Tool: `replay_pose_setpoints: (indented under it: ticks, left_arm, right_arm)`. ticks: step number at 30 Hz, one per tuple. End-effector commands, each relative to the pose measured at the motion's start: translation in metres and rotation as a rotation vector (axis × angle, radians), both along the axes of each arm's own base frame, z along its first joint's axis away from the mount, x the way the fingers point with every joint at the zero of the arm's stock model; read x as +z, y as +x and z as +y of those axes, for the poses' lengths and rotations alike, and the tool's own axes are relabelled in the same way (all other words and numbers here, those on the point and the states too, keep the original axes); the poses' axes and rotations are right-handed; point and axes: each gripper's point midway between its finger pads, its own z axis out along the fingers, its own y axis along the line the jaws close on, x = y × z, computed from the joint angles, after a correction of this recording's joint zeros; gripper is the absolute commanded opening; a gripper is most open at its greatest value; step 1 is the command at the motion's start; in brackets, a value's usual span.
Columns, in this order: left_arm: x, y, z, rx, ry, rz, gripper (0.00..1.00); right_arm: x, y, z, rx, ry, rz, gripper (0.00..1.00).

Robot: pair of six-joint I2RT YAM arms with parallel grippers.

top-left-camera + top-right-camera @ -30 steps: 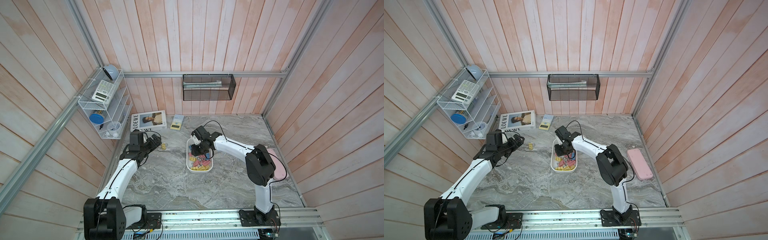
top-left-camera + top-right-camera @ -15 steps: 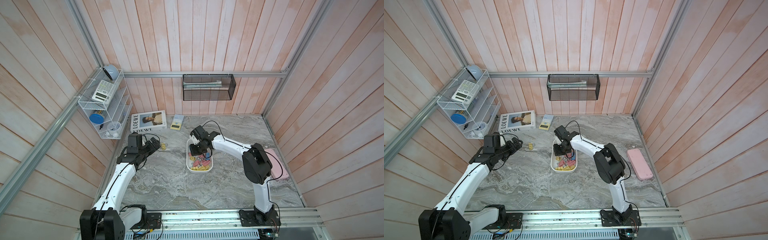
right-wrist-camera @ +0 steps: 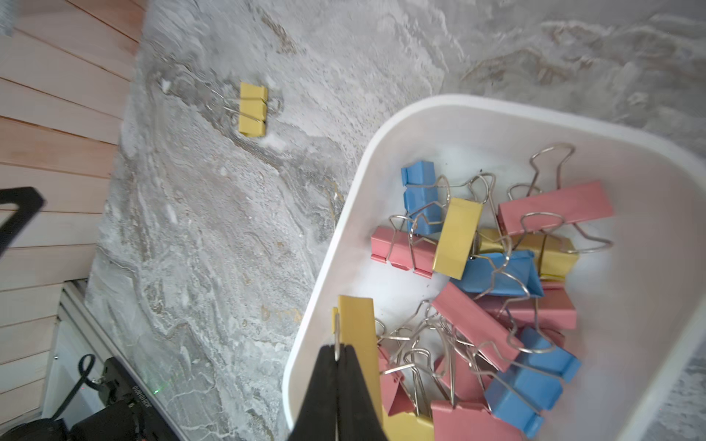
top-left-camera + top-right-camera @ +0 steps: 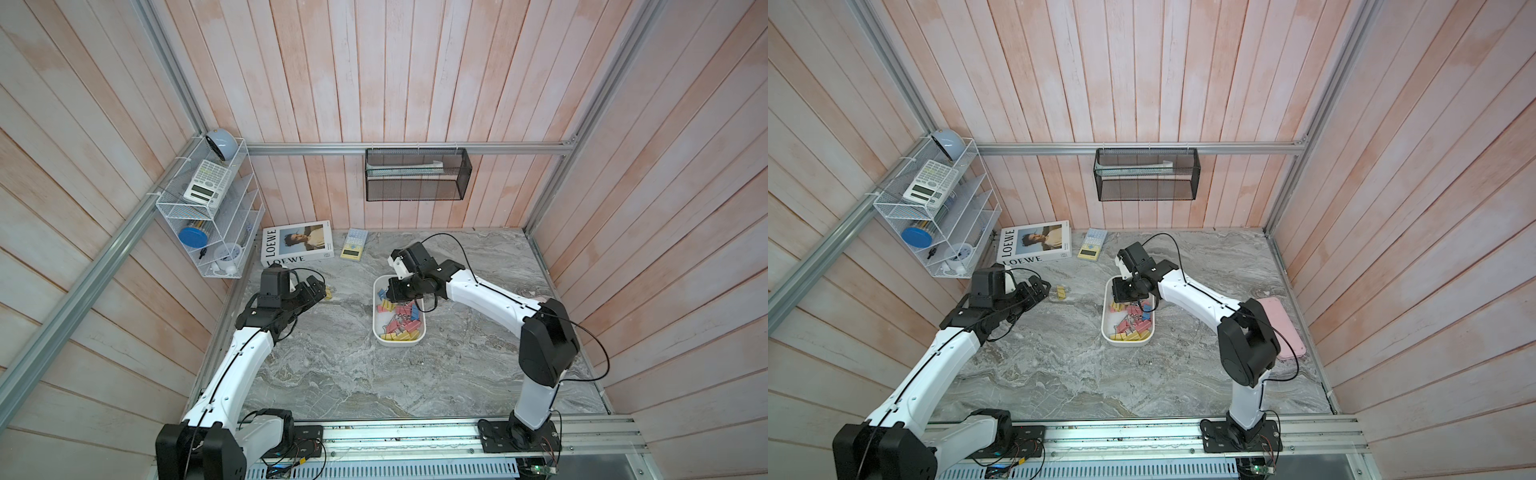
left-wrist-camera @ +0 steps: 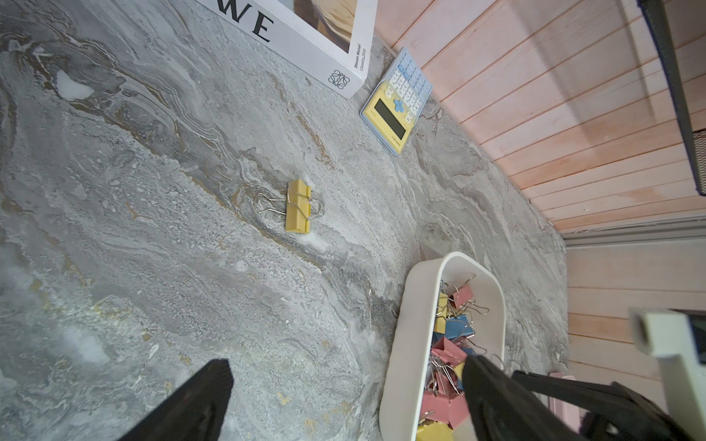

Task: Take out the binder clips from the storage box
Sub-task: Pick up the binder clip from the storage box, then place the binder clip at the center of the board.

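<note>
Many binder clips (image 4: 399,322), pink, blue and yellow, lie in a heap in the storage box (image 4: 400,342), which sits in the middle of the desk (image 4: 353,374). At the far end of the box the right gripper (image 3: 337,357) is rising. A second ago its jaws were partly apart. Now they are pressed together on the thin wire handle (image 3: 336,343) of a yellow clip (image 3: 357,324) beside the box's left wall. I think that means the grab is done, and the next move should be to carry this rising clip out over the wall. The wire is thin and smooth, so it could slip, and other handles lie tangled close by, so one might get dragged along. To the left, out on the desk, one loose clip (image 5: 297,206) lies flat. The left gripper (image 5: 345,364) hovers near it, spread wide and holding nothing. Farther back, by the far wall, lie a white book (image 4: 297,243) and a small calculator (image 4: 354,244). Almost all the clips are in the box, so the job has only just begun.
</note>
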Motion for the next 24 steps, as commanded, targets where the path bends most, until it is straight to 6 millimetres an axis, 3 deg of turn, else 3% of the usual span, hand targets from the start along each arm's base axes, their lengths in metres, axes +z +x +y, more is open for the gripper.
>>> replay_pose_setpoints:
  ticks: [1,4,7,14,19,24]
  left_arm:
    - [0.021,0.005,-0.007,-0.016,0.025,-0.05,1.0]
    - [0.024,0.006,-0.021,-0.052,0.031,-0.059,1.0]
    - [0.023,0.006,-0.04,-0.098,0.033,-0.056,1.0]
    - [0.011,-0.001,-0.088,-0.209,0.068,-0.038,0.98]
    - [-0.002,-0.007,-0.117,-0.272,0.086,-0.005,0.98]
    - [-0.016,-0.013,-0.142,-0.339,0.123,0.033,0.98]
  right_arm:
    - [0.029,0.008,-0.016,-0.054,0.071,-0.058,0.0]
    - [0.041,0.017,-0.047,-0.139,0.08,-0.108,0.0]
    - [0.041,0.029,-0.085,-0.252,0.094,-0.15,0.0]
    - [0.0,0.046,-0.166,-0.47,0.071,-0.163,0.0]
    - [-0.031,0.057,-0.2,-0.577,0.061,-0.138,0.0]
    - [-0.055,0.068,-0.213,-0.619,0.033,-0.076,0.0]
